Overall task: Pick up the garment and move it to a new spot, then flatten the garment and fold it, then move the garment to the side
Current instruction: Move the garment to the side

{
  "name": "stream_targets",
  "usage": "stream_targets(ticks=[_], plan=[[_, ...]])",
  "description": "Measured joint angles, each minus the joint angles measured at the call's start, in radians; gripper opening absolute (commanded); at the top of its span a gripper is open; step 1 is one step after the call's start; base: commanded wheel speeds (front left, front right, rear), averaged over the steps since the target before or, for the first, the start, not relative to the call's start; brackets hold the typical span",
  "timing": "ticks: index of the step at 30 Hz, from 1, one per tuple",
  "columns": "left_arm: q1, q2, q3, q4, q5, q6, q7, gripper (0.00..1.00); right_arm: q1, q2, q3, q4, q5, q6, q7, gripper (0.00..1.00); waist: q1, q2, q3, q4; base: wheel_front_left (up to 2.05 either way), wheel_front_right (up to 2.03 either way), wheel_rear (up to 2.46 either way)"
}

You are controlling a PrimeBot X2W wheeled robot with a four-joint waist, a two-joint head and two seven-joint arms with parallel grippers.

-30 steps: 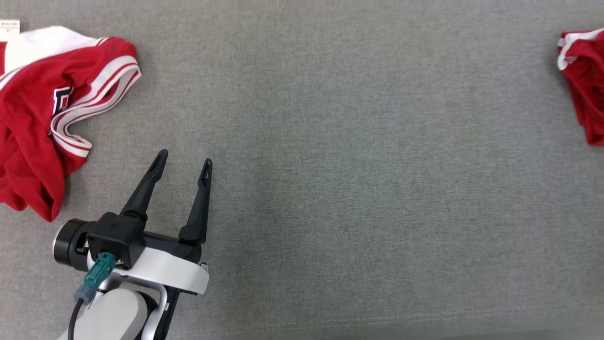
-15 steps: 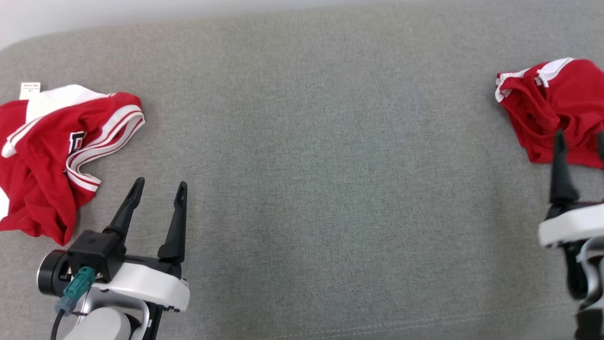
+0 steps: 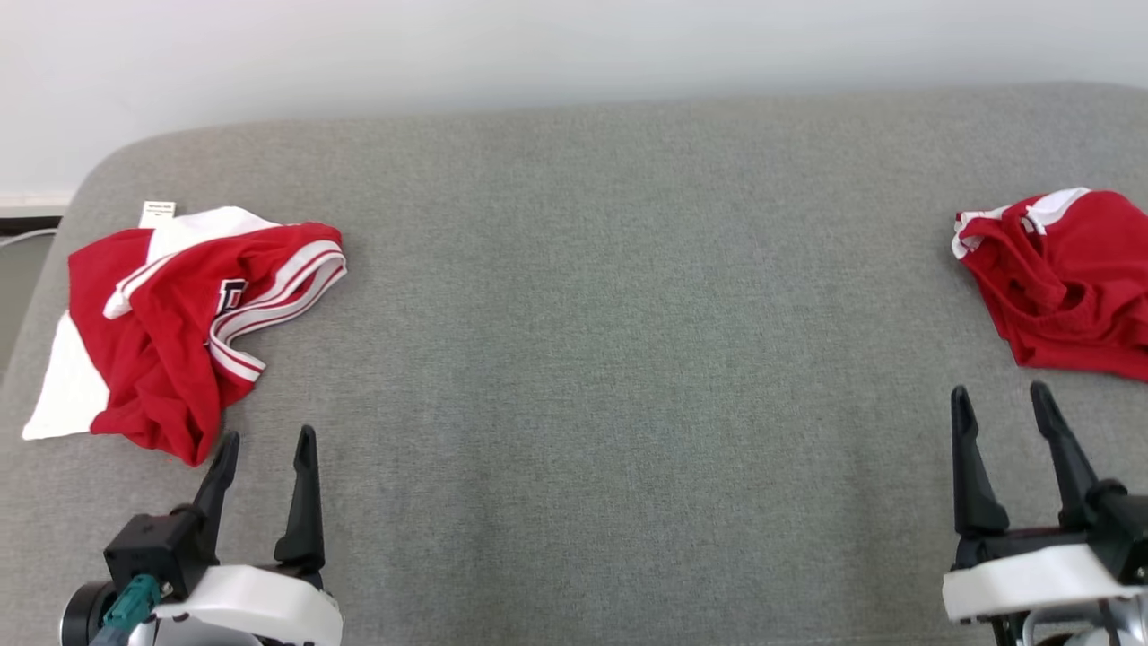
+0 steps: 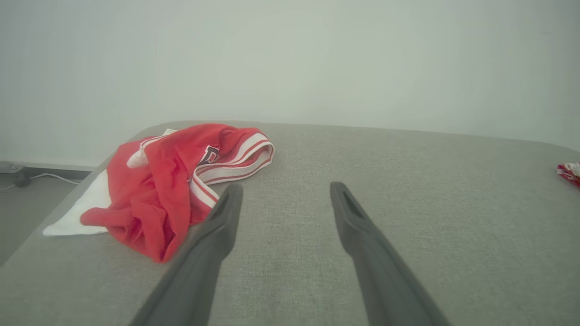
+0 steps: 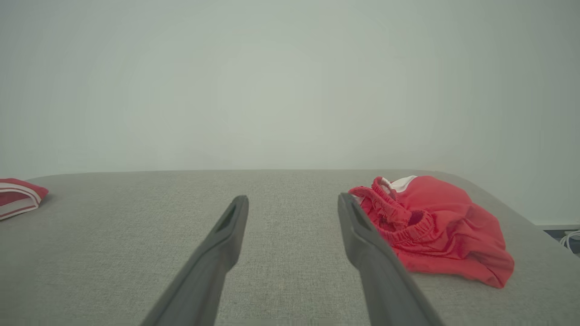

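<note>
Unreadable white tag [image 3: 157, 213] beside red jersey [image 3: 161, 341]

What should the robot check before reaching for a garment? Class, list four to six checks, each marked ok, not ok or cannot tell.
1. left jaws open and empty: ok.
2. right jaws open and empty: ok.
3. red-and-white jersey lies on the grey cushion, apart from the left jaws: ok.
4. red shorts lie apart from the right jaws: ok.
5. Either garment already flat: not ok, both are crumpled.
6. Which garment to take first: cannot tell.
</note>
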Motion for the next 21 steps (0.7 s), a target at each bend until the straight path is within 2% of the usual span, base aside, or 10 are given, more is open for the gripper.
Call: stream_targets(ticks=[8,21], plan=[[0.053,-0.022,-0.003,-0.003,0.020,0.008,0.000,1.00,0.121,0.012,0.007,-0.025,0.011,0.000,0.000,1.00,0.0000,0.0000,-0.055,0.035,0.00,0.00,0.00],[0.064,0.005,-0.046,-0.030,0.085,0.008,0.003,1.00,0.161,0.013,0.026,-0.042,0.047,0.000,0.003,1.00,0.0000,0.0000,-0.064,0.052,0.00,0.00,0.00]])
